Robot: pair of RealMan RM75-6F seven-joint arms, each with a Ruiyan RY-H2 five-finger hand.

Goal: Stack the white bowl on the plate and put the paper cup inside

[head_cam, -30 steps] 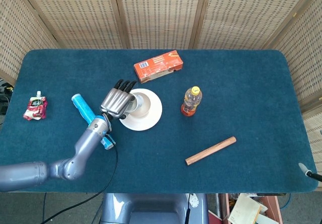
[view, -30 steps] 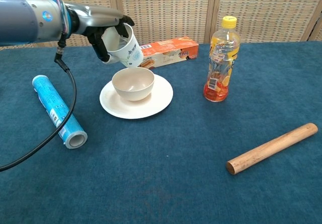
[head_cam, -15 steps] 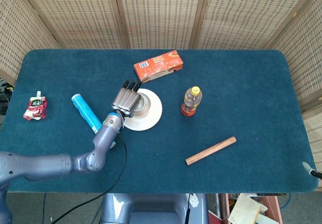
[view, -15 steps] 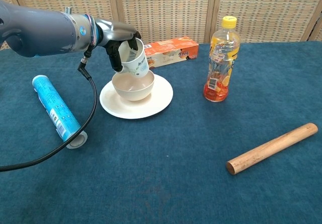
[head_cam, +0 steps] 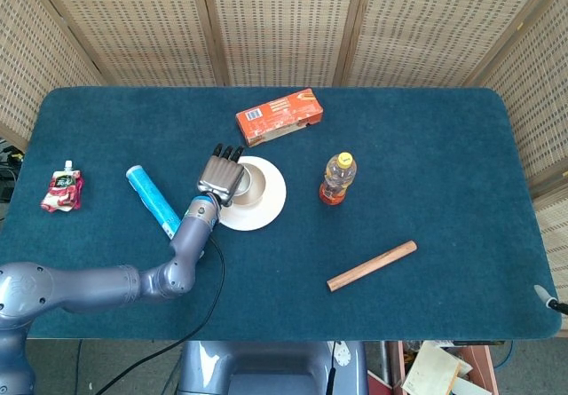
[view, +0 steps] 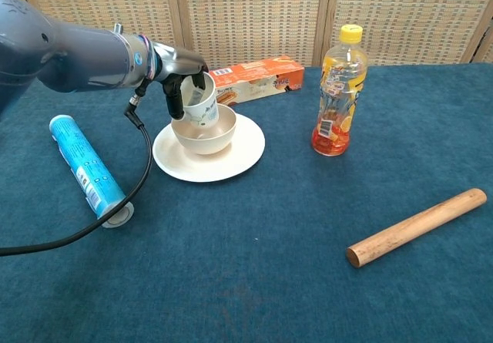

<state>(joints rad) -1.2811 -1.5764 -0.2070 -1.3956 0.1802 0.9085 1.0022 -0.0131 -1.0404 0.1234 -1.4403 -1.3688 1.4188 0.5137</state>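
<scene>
Lowered since a second ago, the left hand [view: 179, 89] is holding the tilted paper cup [view: 201, 104] partly inside the white bowl [view: 204, 129], already stacked on the plate [view: 243, 154], leaving only setting it down and release.

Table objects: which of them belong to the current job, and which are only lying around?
Part of the job: plate, white bowl, paper cup, left hand holding the cup.

Lying about: orange box, drink bottle, wooden stick, blue tube, red pouch.
</scene>
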